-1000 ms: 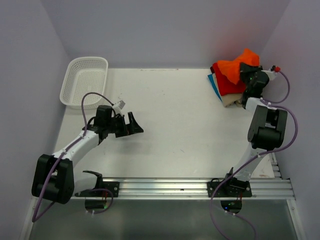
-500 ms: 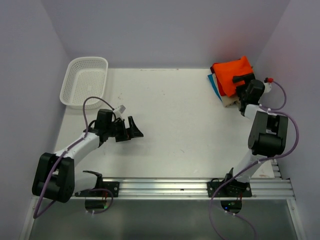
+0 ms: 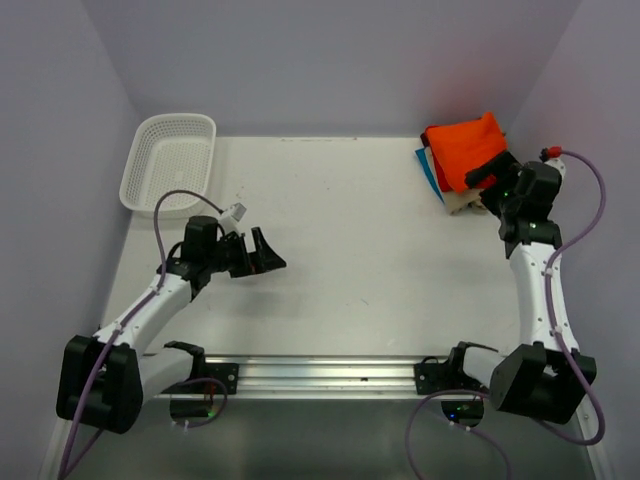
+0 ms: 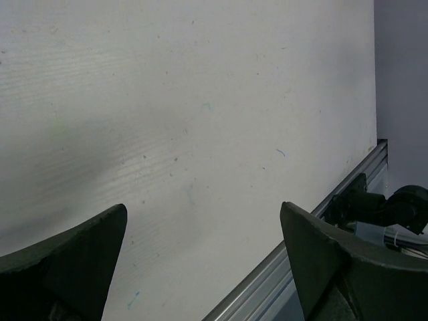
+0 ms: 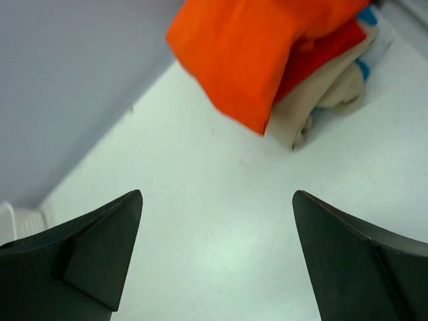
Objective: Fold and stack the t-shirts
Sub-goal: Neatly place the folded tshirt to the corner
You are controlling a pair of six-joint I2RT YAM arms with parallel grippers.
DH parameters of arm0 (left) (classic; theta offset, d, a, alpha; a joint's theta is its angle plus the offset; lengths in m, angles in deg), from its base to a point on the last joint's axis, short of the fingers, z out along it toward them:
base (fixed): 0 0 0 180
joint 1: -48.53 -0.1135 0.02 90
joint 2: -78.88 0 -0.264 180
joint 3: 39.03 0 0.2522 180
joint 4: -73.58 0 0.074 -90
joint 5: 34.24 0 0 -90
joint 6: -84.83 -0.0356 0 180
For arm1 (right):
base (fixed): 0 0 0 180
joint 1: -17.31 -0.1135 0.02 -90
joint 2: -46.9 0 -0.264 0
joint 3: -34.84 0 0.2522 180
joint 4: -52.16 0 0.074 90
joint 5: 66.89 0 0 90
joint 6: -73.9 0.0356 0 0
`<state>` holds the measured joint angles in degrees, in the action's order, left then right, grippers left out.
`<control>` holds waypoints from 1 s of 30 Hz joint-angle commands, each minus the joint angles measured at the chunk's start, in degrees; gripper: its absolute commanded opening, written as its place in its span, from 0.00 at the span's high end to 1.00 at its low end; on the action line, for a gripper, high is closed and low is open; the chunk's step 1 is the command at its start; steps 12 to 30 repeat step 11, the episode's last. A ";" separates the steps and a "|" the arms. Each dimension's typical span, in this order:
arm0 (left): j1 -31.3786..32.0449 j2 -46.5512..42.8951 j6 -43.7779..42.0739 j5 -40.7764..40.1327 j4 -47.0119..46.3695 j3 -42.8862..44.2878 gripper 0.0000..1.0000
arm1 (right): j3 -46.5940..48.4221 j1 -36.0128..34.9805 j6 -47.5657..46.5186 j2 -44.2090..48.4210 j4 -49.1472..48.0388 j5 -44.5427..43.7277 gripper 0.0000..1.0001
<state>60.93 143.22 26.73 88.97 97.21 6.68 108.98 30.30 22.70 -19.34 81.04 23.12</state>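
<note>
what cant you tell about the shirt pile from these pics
- Top view: the right arm covers the pile's near right corner; the beige shirt is only a sliver.
- Right wrist view: the top edge cuts off the orange shirt; the blue shirt peeks out in slivers under the red shirt.
- How many shirts the pile holds: hidden by the orange one.
</note>
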 commanded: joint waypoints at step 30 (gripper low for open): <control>-0.36 -17.74 -5.88 -1.13 8.76 9.62 0.00 | -3.44 -12.03 -13.66 21.23 23.01 19.85 0.01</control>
